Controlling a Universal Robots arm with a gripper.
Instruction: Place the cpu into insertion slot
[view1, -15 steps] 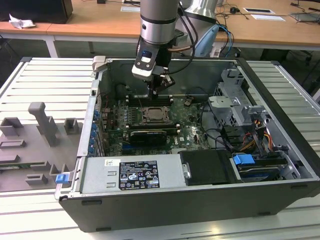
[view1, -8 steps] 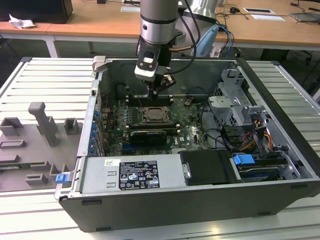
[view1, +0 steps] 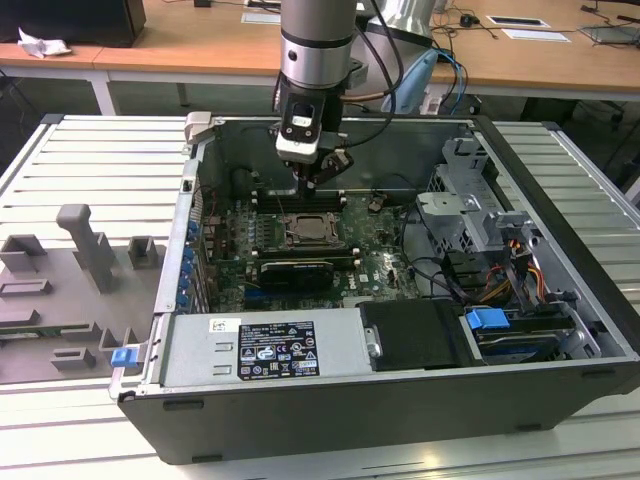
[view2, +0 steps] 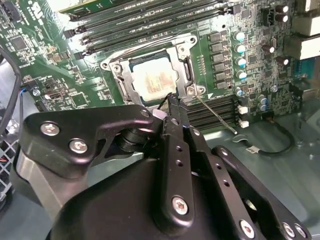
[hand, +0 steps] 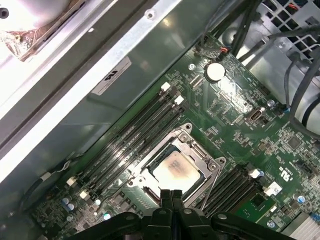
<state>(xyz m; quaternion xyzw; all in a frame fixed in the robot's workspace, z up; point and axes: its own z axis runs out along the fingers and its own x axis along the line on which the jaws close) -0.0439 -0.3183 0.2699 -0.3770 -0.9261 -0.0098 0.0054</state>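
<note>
With the arm (view1: 318, 50) coming almost straight down into the open computer case (view1: 520, 170), the gripper (hand: 172, 196) pointed at the motherboard, jaws together and holding nothing; both wrist views showed the two black fingers (hand: 166, 200) pressed flat against each other. Just past the tips, the cpu (hand: 175, 171) sat inside the insertion slot (hand: 200, 152), silver top up, metal frame around it. In the second wrist view, the gripper (view2: 174, 100) overlapped the near edge of the insertion slot (view2: 182, 67), so contact couldn't be judged there; the cpu (view2: 154, 80) was washed out by glare. The wire lever (view2: 215, 115) ran out along the board; I couldn't tell if it was latched. Beyond the socket lay the memory slots (hand: 135, 145), then the grey case wall (hand: 100, 100). The first wrist view also showed a coin cell (hand: 215, 71) farther along the board. In the exterior view, the gripper (view1: 312, 186) hung above the insertion slot (view1: 312, 232), apart from it, with the cpu too dim to separate from the frame. That view added the labelled power supply (view1: 265, 345) nearest the camera, the graphics card (view1: 295, 270) behind it, a drive cage (view1: 470, 200) on the exterior view's right, grey fixtures (view1: 90, 250) on its left, and desks (view1: 200, 45) at the back. The arm was cut off at the frame's upper edge.
</note>
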